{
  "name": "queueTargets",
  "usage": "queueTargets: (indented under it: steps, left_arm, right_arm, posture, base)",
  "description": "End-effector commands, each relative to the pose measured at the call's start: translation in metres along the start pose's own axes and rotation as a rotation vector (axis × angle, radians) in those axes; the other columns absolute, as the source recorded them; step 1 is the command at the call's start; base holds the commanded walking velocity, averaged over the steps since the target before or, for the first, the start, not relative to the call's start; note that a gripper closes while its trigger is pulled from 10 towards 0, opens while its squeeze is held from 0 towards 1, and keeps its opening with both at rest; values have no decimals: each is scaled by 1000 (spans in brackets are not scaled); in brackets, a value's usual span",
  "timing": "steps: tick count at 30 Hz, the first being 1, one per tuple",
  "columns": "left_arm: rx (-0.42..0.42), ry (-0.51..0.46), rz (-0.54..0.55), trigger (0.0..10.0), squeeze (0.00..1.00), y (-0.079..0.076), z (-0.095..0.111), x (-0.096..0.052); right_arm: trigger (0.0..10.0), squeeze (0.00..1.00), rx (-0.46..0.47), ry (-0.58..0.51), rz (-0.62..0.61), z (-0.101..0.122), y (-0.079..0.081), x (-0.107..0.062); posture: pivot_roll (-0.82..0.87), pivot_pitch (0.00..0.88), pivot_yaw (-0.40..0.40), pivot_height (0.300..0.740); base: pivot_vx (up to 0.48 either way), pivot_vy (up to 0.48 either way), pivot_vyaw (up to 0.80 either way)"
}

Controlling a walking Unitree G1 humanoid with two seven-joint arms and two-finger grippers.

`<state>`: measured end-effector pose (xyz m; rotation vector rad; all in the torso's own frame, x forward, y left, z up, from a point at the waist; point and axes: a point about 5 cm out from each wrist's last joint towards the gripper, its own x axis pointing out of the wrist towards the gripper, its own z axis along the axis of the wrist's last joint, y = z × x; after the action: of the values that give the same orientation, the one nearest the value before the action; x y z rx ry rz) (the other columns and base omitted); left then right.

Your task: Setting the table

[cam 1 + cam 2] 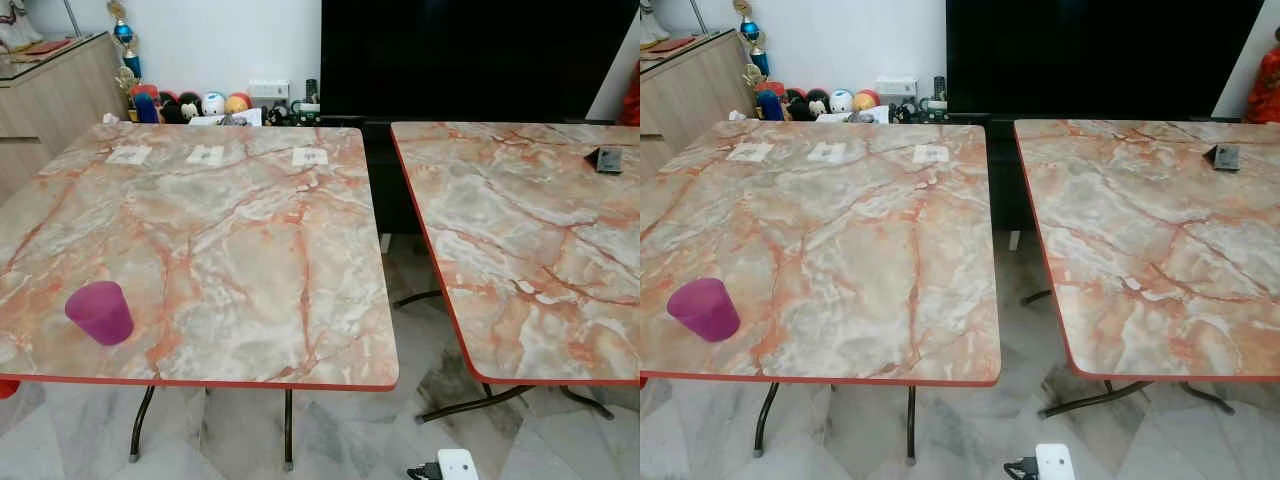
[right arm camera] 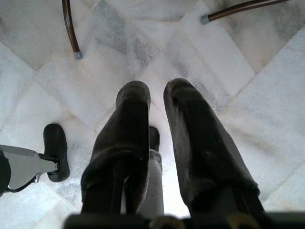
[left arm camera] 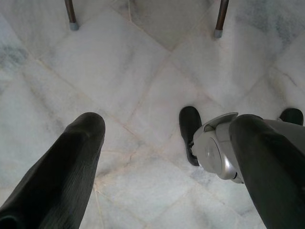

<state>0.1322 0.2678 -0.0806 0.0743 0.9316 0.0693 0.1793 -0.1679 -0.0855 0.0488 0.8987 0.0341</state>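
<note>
In the left eye view, two marble-patterned surfaces with red edges stood side by side with a gap between them. On the left surface (image 1: 230, 230) a purple cup (image 1: 100, 312) stood upright near the front left corner, well apart from three small white cards (image 1: 206, 155) lying in a row near the far edge. On the right surface (image 1: 520, 250) a small dark object (image 1: 608, 160) lay near the far right side. Behind the surfaces rose a large black screen (image 1: 470, 55), and a cluster of small toys (image 1: 190, 104) sat against the wall beside a wooden cabinet (image 1: 50, 95). A white plug block (image 1: 455, 465) lay on the marble floor by the bottom edge.

The right eye view showed the same scene, the cup (image 1: 703, 309) again near the front left corner.

In the left wrist view, the left claw (image 3: 167, 157) hung over the floor (image 3: 119, 62) with its two black fingers spread wide and nothing between them; a silver and black part of the robot showed beside one finger.

In the right wrist view, the right claw (image 2: 157, 119) hung over the floor as well, its fingers close together with a narrow gap and holding nothing.
</note>
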Motion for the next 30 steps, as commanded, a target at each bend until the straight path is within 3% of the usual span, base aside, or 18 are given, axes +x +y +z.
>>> queueTargets:
  steps: [1,12,30]
  left_arm:
    - [7,22,-2,10000,0,2,-4,-2]
    - [9,22,-6,10000,0,2,-5,-2]
    - [-3,19,-3,10000,0,2,-5,-2]
  right_arm:
    - [10000,0,21,4,-9,-3,1,-1]
    - [10000,0,44,21,-32,-9,0,-2]
    - [10000,0,52,30,-38,-11,-2,-3]
  posture:
    - [17,25,9,740]
    - [16,19,12,740]
    - [21,40,7,740]
  base:
    - [0,0,0]
    - [0,0,0]
    - [-272,0,0]
